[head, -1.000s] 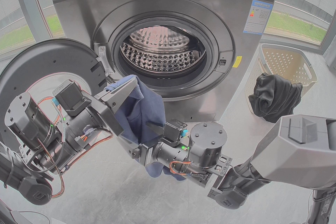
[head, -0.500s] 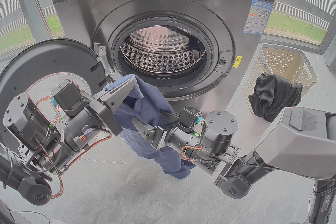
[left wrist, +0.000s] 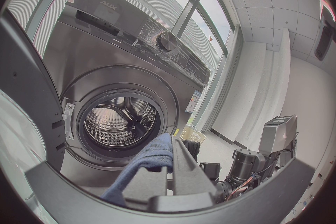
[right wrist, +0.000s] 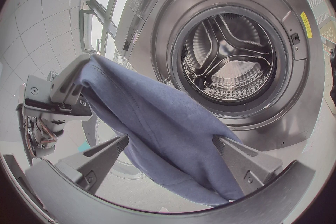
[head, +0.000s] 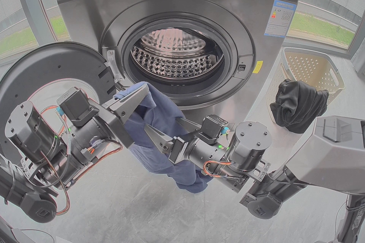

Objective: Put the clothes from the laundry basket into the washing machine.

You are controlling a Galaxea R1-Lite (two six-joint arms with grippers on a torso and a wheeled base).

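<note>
A blue garment (head: pixel 161 118) hangs in front of the washing machine (head: pixel 190 0), just below its open drum (head: pixel 175 54). My left gripper (head: pixel 138 93) is shut on the garment's top edge, and the wrist view shows the cloth pinched between its fingers (left wrist: pixel 182 161). My right gripper (head: pixel 163 128) is open and straddles the middle of the hanging cloth. Its two fingertips sit on either side of the blue garment (right wrist: pixel 168 123). The left gripper (right wrist: pixel 75 76) holds the cloth's upper corner there. A black garment (head: pixel 298 105) drapes over the laundry basket (head: pixel 315 61) at the right.
The round door (head: pixel 49 65) stands swung open at the left, close behind my left arm. The basket stands upright beside the machine's right side. Grey floor (head: pixel 125 209) lies open below the arms. Windows run behind the machine.
My right arm has drawn back to the right and slightly up, and its open fingers now show around the cloth. The garment's lower part swung right. The left gripper stayed put.
</note>
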